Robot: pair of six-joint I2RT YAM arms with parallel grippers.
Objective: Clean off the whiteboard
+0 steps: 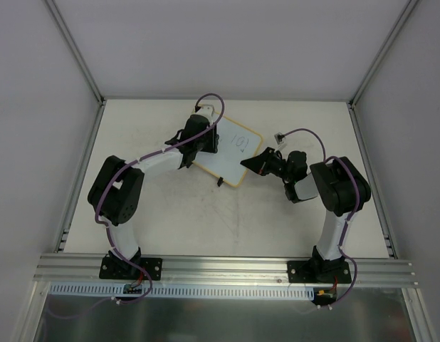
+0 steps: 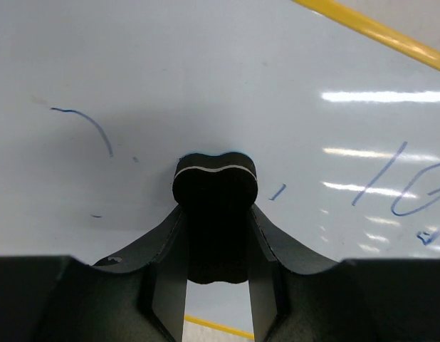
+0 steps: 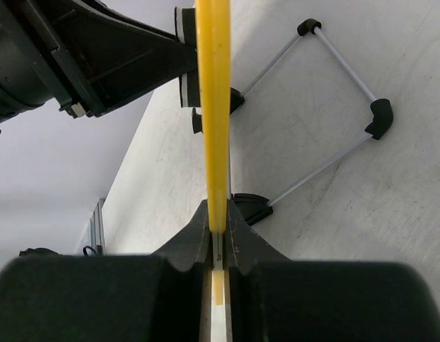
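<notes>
right gripper [image 3: 218, 221]: jaws closed tight on the yellow rim of the whiteboard [image 3: 214, 107], at its right edge.
whiteboard: mid-table [image 1: 206, 221], towards the far side, skewed, between the two grippers.
left gripper [image 2: 216, 231]: over the board's left part, jaws pinched onto a black eraser [image 2: 215, 187].
eraser contact: touching the board or just off it; cannot tell.
writing [image 2: 394, 182]: blue strokes right of the eraser.

pale grey walls [image 1: 206, 43], scuffed off-white table [image 1: 206, 228], aluminium rail [image 1: 227, 267] along near edge
</notes>
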